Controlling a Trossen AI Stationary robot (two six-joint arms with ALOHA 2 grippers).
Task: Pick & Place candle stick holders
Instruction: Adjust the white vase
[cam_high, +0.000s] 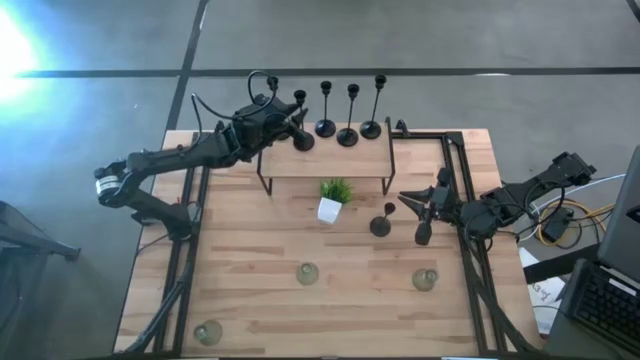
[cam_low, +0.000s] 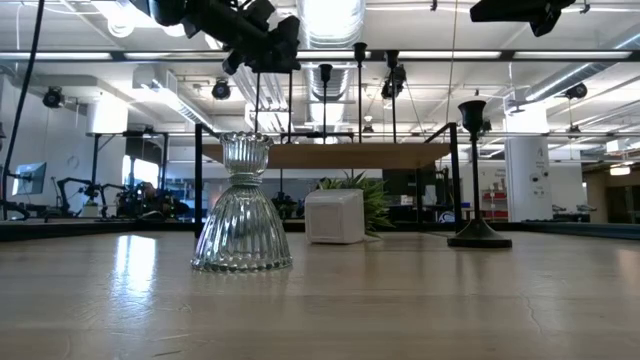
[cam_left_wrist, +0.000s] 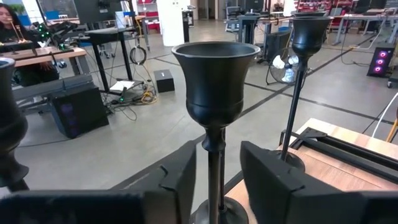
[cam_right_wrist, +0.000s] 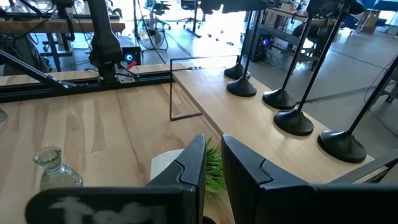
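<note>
Left gripper (cam_left_wrist: 214, 180) at a black candle stick holder (cam_left_wrist: 215, 118) on the raised shelf (cam_high: 325, 160)

The holder is a slim black stem with a bell-shaped cup, standing upright second from the left on the shelf; the jaws stand slightly apart either side of the stem, not pressing it. Four more black holders (cam_high: 349, 118) line the shelf's far edge. The right gripper (cam_high: 427, 215) waits at the table's right, jaws nearly closed and empty.
</note>
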